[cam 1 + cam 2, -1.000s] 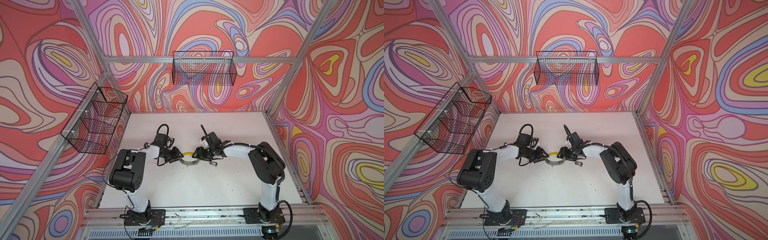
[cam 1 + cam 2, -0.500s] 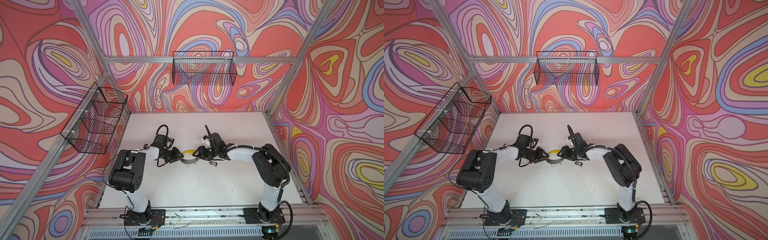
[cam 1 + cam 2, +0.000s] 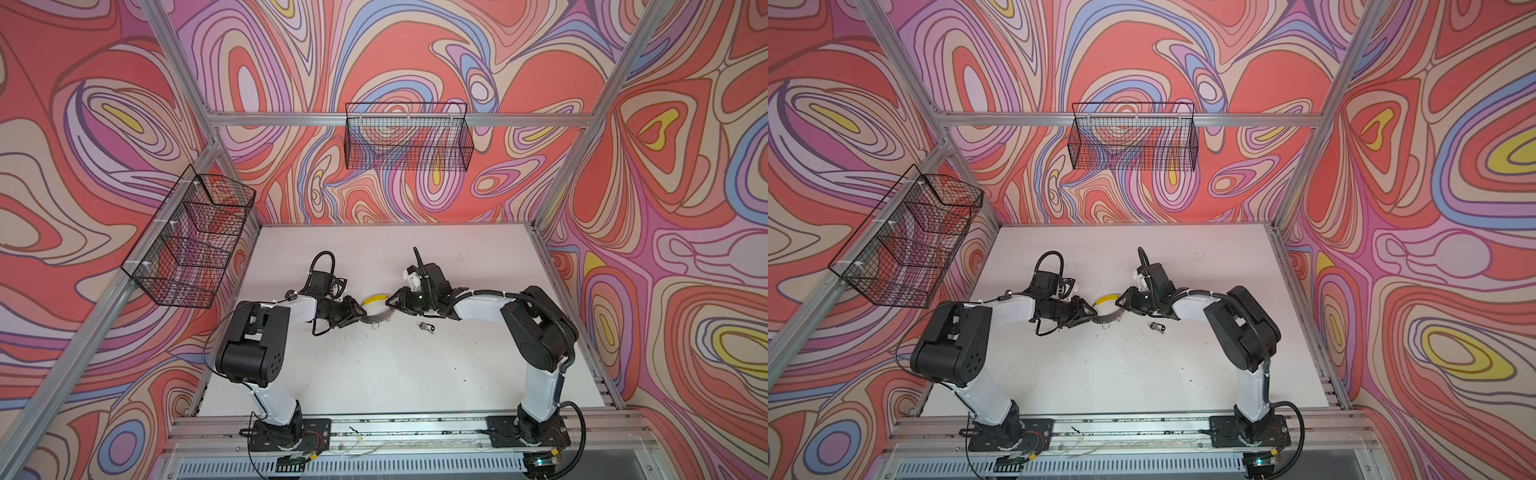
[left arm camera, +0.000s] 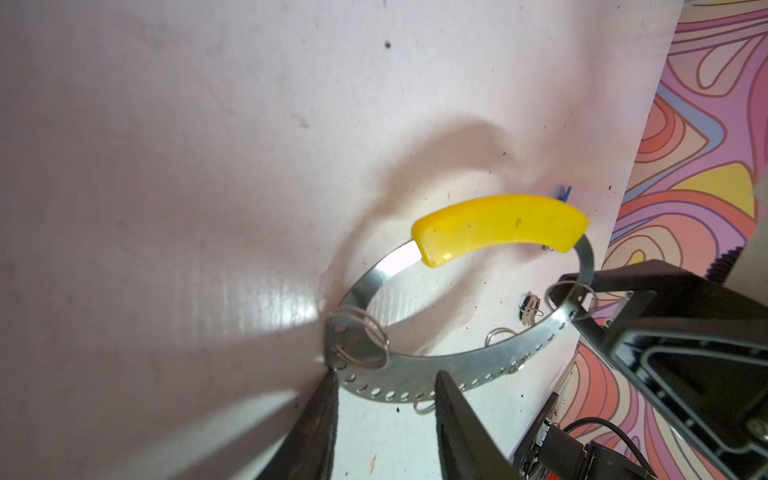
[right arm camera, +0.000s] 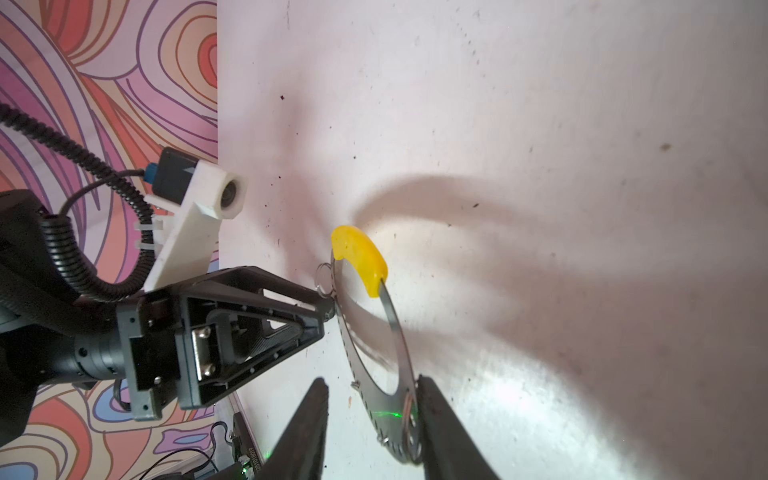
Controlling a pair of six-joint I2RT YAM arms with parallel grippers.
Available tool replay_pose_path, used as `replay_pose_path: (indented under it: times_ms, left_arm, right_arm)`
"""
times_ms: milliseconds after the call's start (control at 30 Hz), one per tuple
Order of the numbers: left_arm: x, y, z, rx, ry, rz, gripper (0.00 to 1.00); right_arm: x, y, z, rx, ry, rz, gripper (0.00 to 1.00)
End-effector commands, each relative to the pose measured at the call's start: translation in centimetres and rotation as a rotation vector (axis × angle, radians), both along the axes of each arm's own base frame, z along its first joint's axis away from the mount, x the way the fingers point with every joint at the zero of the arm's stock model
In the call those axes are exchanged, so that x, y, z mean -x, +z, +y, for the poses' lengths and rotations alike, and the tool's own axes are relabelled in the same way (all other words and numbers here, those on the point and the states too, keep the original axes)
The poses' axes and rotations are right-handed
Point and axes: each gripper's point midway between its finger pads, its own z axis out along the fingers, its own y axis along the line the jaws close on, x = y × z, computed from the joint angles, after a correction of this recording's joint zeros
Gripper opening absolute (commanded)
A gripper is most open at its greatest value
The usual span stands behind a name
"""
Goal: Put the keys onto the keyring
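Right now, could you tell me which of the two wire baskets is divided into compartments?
The basket on the left wall: cross-dividers split it into compartments, while the basket on the back wall is one undivided trough.

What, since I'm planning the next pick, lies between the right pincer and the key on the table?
Nothing visible: the key lies on the bare table, near the right pincer, which stands open around the keyring.

Bright even light; soft shadows, glare on table (image 4: 270, 307); wrist edges blurred

keyring (image 3: 374, 298) blocks centre, key (image 3: 425, 326) beside, table (image 3: 395, 374) front open
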Motion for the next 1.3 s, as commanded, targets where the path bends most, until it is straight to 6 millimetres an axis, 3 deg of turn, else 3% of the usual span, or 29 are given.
replay_pose_path:
  times_ms: [0, 100, 267, 500, 700, 833, 967, 1067, 1167, 1267]
  left_arm:
    - [3.6, -3.6, 1.6, -0.087, 0.010, 0.150, 0.41]
    - [3.6, -3.7, 1.7, -0.088, 0.014, 0.152, 0.41]
    - [3.5, -3.4, 1.7, -0.080, 0.014, 0.147, 0.41]
    - [2.7, -1.5, 2.0, -0.051, 0.045, 0.096, 0.38]
    - [1.4, 5.1, 3.9, -0.049, 0.099, -0.082, 0.49]
    - [1.4, 9.4, 4.4, -0.049, 0.081, -0.176, 0.58]
    - [1.6, 14.9, 2.7, 0.076, 0.003, -0.323, 0.66]
    - [2.0, 18.5, 1.3, 0.193, -0.040, -0.417, 0.67]
    - [3.0, 21.8, 0.4, 0.294, -0.082, -0.527, 0.68]
    - [4.1, 23.9, -0.1, 0.361, -0.106, -0.590, 0.68]
  right_arm:
    - [0.6, -0.7, 1.0, -0.028, 0.028, 0.015, 0.31]
    - [0.5, -0.9, 0.9, -0.023, 0.027, 0.013, 0.23]
    - [0.4, -0.8, 0.9, -0.021, 0.025, 0.003, 0.00]
    - [-0.1, 0.9, -0.2, -0.028, 0.012, -0.051, 0.00]
    - [-0.7, 4.9, -1.8, -0.046, 0.068, -0.136, 0.00]
    - [-0.1, 9.9, -1.9, -0.057, 0.178, -0.230, 0.00]
    - [1.4, 15.2, -1.7, -0.111, 0.287, -0.304, 0.00]
    - [2.6, 18.1, -1.4, -0.156, 0.352, -0.330, 0.00]
    - [3.2, 19.7, -1.5, -0.163, 0.375, -0.343, 0.00]
    - [3.6, 20.6, -1.7, -0.167, 0.389, -0.364, 0.00]
